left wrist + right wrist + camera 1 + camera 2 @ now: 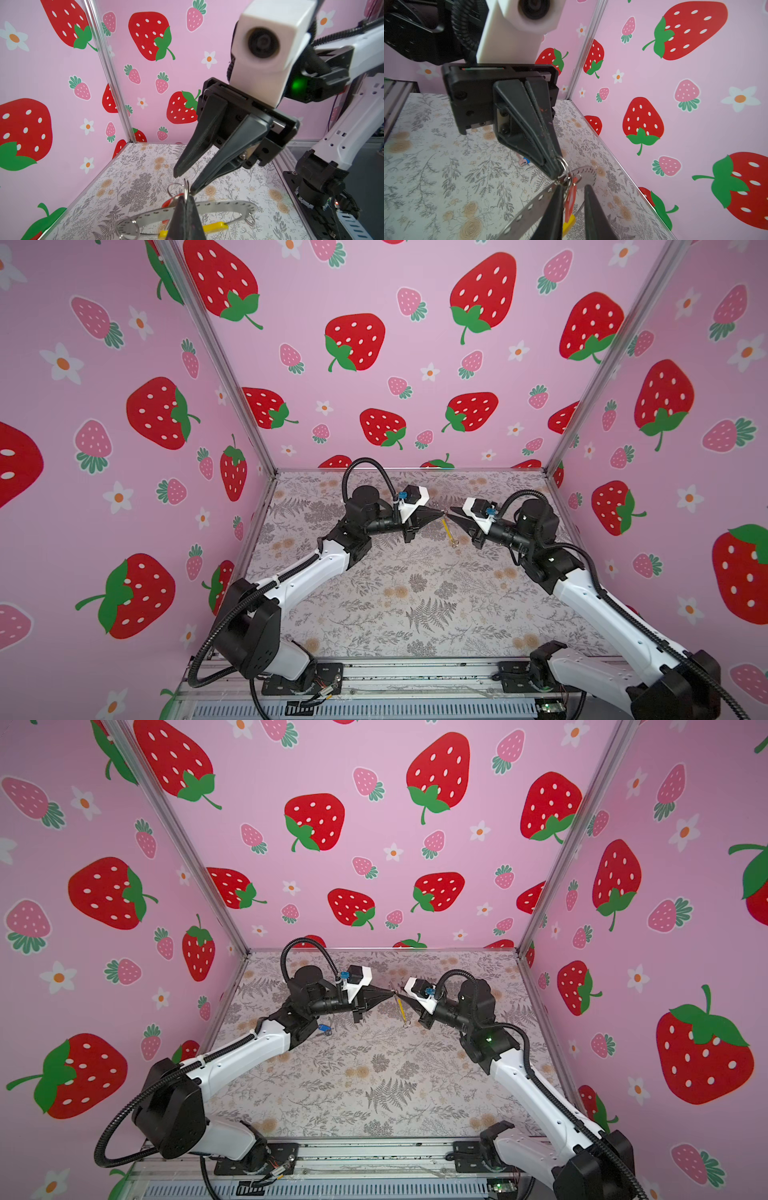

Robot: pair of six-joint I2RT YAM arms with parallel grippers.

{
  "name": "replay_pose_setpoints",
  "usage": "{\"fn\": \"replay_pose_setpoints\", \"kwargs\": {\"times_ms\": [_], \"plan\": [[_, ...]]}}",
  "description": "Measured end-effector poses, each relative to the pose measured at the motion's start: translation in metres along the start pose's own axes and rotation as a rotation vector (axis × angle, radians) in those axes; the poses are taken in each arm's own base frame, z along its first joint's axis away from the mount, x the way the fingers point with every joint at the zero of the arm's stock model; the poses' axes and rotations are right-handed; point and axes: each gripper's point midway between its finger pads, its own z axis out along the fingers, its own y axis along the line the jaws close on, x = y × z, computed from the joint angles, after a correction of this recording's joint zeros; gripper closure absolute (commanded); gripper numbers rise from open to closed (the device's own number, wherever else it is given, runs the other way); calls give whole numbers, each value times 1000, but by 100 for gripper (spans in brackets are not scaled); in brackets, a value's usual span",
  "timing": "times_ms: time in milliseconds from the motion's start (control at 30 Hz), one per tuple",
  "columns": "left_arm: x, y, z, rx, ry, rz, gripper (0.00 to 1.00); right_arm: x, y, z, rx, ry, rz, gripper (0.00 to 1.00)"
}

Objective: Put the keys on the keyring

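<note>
The keyring [228, 204], a grey perforated hoop with a yellow segment [215, 226], hangs in mid-air above the table. My left gripper [186, 199] is shut on it at a small wire ring on its top edge. In both top views it dangles edge-on as a yellow strip [446, 528] [400, 1006] between the two gripper tips. The red-tagged key [571, 199] hangs at the hoop beside that grip. My right gripper [574, 186] is open, its fingers either side of the red tag without pinching it. The blue-tagged key [323, 1028] [526, 161] lies on the table under the left arm.
The floral table top [415, 593] is boxed in by pink strawberry walls with metal corner posts [262, 448]. Both grippers [442, 514] [451, 512] meet tip to tip near the back middle. The arm bases sit on the front rail [395, 676].
</note>
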Motion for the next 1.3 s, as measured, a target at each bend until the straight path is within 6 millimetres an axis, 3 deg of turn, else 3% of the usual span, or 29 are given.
{"fn": "replay_pose_setpoints", "kwargs": {"times_ms": [333, 700, 1300], "plan": [[-2, -8, -7, 22, 21, 55, 100, 2, 11, 2, -70, -2, 46, 88], [12, -11, -8, 36, 71, 79, 100, 1, 16, 3, -104, -10, 67, 90], [18, -10, -12, 24, 125, 154, 100, 12, 17, 11, -133, 40, 102, 88]]}}
